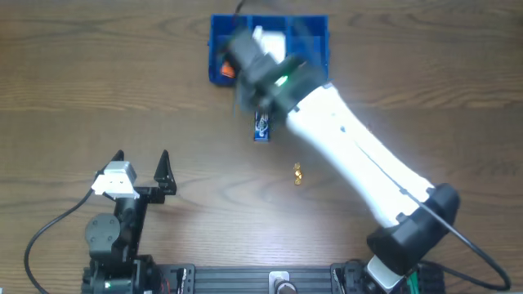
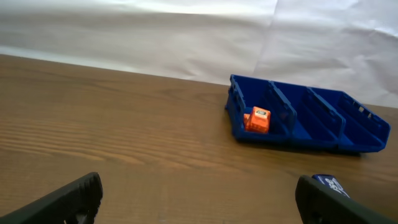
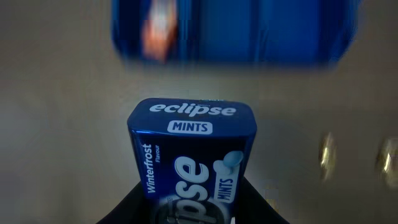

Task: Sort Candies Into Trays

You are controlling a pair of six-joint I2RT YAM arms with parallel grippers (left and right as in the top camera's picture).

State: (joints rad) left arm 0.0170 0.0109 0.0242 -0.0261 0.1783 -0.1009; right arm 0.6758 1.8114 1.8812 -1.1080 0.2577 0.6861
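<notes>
Top view: blue tray (image 1: 219, 49) is parked at 12 o'clock, orange candy (image 1: 227, 72) seen in its 9 o'clock end compartment. Mint tin (image 1: 261, 126) is held by the right gripper (image 1: 261, 114) just off the tray's 6 o'clock side; gold candy (image 1: 298, 174) is seen on the counter (image 1: 82, 82) at the tin's 5 o'clock

Left wrist view: left gripper (image 2: 199, 208) is spread wide above the counter

Right wrist view: mint tin (image 3: 193, 149) is pinched tight, tray blurred beyond

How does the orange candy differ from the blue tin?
The candy is orange, the tin dark blue. The candy lies in the end compartment of the tray; the tin is outside the tray, held by the right gripper. The tin looks longer than the candy. Both are boxy.
</notes>
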